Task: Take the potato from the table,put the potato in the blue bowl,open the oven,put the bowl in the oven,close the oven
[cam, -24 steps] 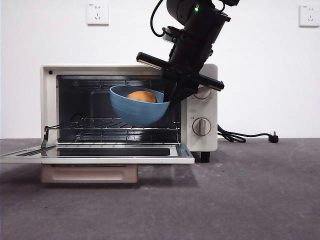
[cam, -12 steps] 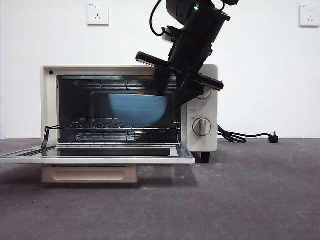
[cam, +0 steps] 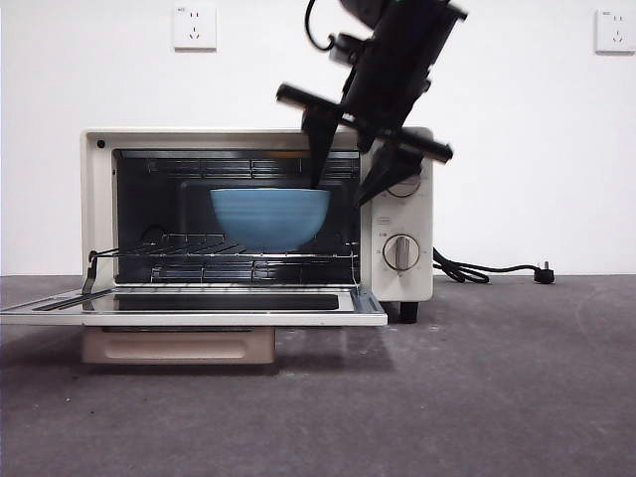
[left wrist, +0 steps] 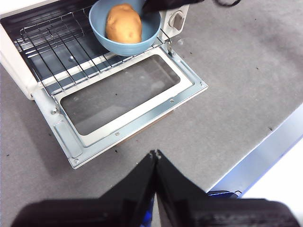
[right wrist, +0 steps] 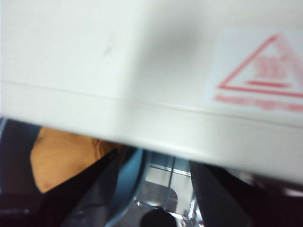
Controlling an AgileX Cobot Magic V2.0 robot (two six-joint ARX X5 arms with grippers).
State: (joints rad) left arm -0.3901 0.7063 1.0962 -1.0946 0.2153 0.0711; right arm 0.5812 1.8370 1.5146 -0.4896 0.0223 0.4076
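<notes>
Front view: oven (cam: 402, 214) on desk (cam: 477, 397), door dropped flat. Blue bowl (cam: 269, 218) upright on wire rack inside. Right pincer (cam: 350, 189) at bowl's 2 o'clock, jaws spread wide, gripping nothing.

Left wrist view: potato (left wrist: 124, 23) lies in bowl. Left pincer (left wrist: 155, 154) well apart over desk, jaws pressed together, empty.

Right wrist view: oven top fills frame; potato at 8 o'clock.

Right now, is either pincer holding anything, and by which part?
Nothing is held. The right pincer is open above the blue bowl's rim, no longer gripping it; the bowl sits on the oven rack. The left pincer is shut on nothing.
</notes>
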